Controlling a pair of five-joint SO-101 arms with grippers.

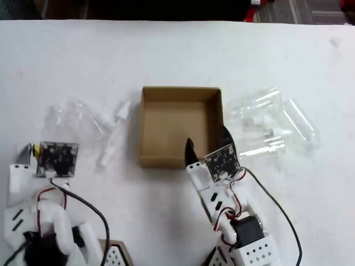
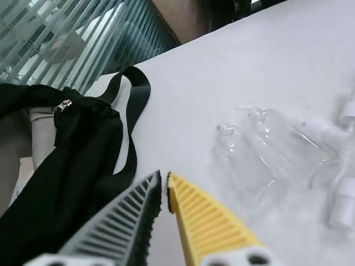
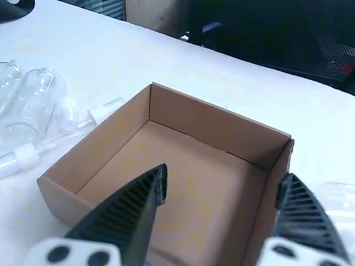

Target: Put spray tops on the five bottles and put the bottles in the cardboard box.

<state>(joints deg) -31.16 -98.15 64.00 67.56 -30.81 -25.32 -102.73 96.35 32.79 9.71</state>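
Box: the cardboard box (image 1: 172, 127) sits in the middle of the counter (image 1: 177, 55). It is open on top and has nothing in it.
Left bottles: some clear left bottles (image 1: 72, 119) lie on their sides near the box. Their necks are open, with no tops on.
Spray tops: white spray tops (image 1: 113, 136) lie loose between those bottles and the box.
Right bottles: the clear right bottles (image 1: 280, 122) lie in a heap just beside the other side of the box. White bits lie among them, but I cannot tell if any top is on.
Right tool: the right tool (image 3: 222, 180) is spread wide and holds nothing. It hangs over the near edge of the box.
Left tool: the left tool (image 2: 165, 183) is pressed together and holds nothing. It is near the left bottles.
Done: nothing yet, I think.
To do: put on the tops, then put every bottle in the box.
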